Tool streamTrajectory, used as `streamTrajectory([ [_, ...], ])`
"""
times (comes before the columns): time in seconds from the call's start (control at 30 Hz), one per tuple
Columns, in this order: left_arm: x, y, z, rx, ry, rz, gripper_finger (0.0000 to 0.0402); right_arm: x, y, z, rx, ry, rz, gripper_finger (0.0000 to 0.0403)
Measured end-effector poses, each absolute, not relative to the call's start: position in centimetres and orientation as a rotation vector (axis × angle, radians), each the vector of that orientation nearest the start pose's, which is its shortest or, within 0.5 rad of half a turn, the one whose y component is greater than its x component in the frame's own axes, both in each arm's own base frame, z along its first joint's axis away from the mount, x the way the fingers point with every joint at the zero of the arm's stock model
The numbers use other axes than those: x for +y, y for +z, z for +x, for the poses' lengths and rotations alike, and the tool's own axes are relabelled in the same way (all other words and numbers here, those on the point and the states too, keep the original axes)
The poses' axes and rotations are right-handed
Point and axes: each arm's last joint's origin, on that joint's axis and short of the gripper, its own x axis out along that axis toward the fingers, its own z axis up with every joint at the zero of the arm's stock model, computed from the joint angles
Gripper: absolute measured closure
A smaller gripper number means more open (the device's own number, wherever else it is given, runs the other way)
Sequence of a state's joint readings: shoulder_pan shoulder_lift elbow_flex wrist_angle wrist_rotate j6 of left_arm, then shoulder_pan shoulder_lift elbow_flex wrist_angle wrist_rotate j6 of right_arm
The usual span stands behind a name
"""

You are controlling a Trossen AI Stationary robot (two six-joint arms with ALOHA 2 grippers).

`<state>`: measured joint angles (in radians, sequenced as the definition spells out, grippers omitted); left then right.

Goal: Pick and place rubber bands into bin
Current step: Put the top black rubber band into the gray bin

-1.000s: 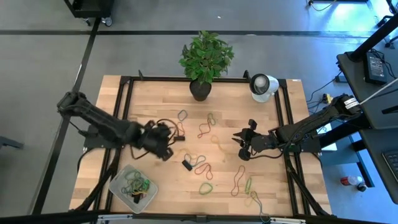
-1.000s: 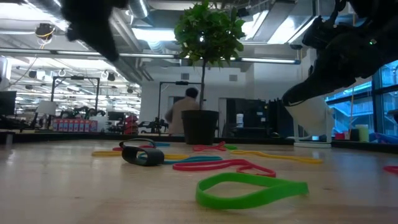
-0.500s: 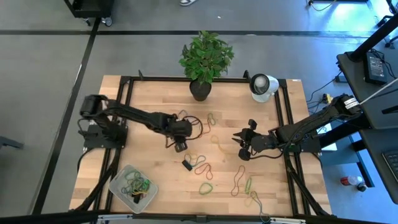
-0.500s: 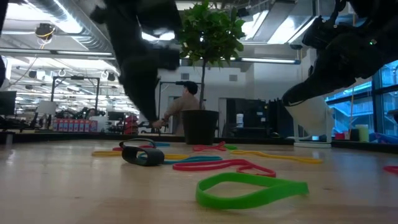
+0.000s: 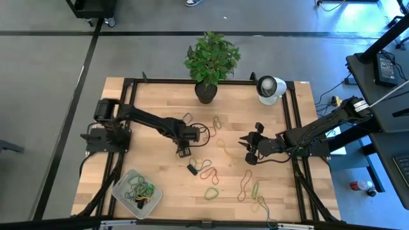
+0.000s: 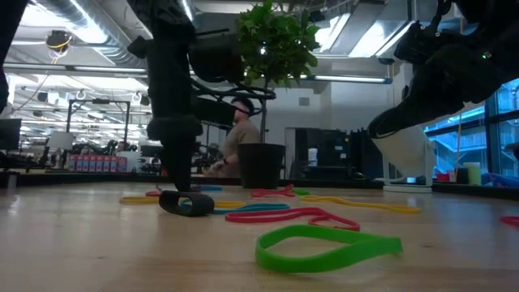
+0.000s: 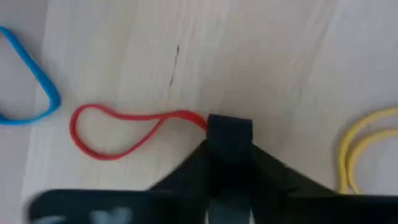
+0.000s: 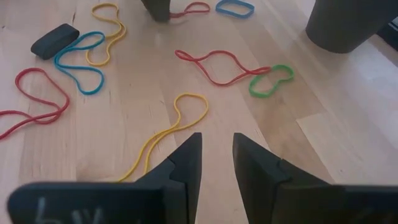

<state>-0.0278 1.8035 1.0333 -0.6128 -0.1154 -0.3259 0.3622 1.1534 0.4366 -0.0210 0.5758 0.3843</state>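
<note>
My left gripper (image 5: 184, 151) stands on the table's middle, fingers pointing down, closing at the end of a red rubber band (image 7: 121, 127); the low view shows its tips (image 6: 180, 186) at the tabletop behind a small black block (image 6: 185, 203). My right gripper (image 5: 248, 148) waits open right of centre, above a yellow band (image 8: 177, 121). Several loose rubber bands lie flat on the wood: blue (image 7: 31, 74), yellow (image 7: 357, 149), green (image 6: 328, 246), red (image 8: 214, 65). The whitish bin (image 5: 121, 191) sits at the near left corner with several bands inside. My left gripper is closing on the red rubber band at its one end (image 7: 198, 119), which runs in under the closing fingertips (image 7: 229, 134). The fingers come from above, pointing down. The rest of the loop lies slack and flat on the table.
A potted plant (image 5: 209, 61) and a white round device (image 5: 270, 88) stand at the far edge. The black block (image 5: 192, 169) lies just near of my left gripper. A person (image 6: 239, 138) shows in the room beyond the table.
My left arm has swung from beside the bin toward the table's middle, then come down until its fingertips reach the tabletop at the red band. My right arm has kept still, and the bands on the table lie as before.
</note>
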Motion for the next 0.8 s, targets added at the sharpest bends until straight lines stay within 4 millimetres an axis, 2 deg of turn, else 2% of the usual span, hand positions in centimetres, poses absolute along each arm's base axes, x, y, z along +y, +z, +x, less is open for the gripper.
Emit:
streamTrajectory([
  [0.07,-0.8,14.7,31.2,1.365,0.279,-0.178,0.0382,5.8,16.7,19.7,0.605,-0.324,0.035,0.0309],
  [0.1,-1.1,15.2,31.0,1.372,0.271,-0.171,0.0389,5.8,16.7,19.8,0.604,-0.324,0.035,0.0309],
  [0.2,-1.7,17.8,30.9,1.321,0.272,-0.187,0.0399,5.8,16.7,19.7,0.605,-0.324,0.035,0.0309],
  [0.37,-3.1,21.3,29.1,1.27,0.298,-0.254,0.04,5.8,16.7,19.7,0.605,-0.324,0.035,0.0309],
  [0.6,-6.9,25.6,24.2,1.249,0.372,-0.443,0.04,5.8,16.6,19.7,0.614,-0.326,0.031,0.0309],
  [0.8,-11.1,27.1,19.9,1.268,0.476,-0.65,0.0399,5.8,16.6,19.7,0.613,-0.326,0.03,0.0309],
])
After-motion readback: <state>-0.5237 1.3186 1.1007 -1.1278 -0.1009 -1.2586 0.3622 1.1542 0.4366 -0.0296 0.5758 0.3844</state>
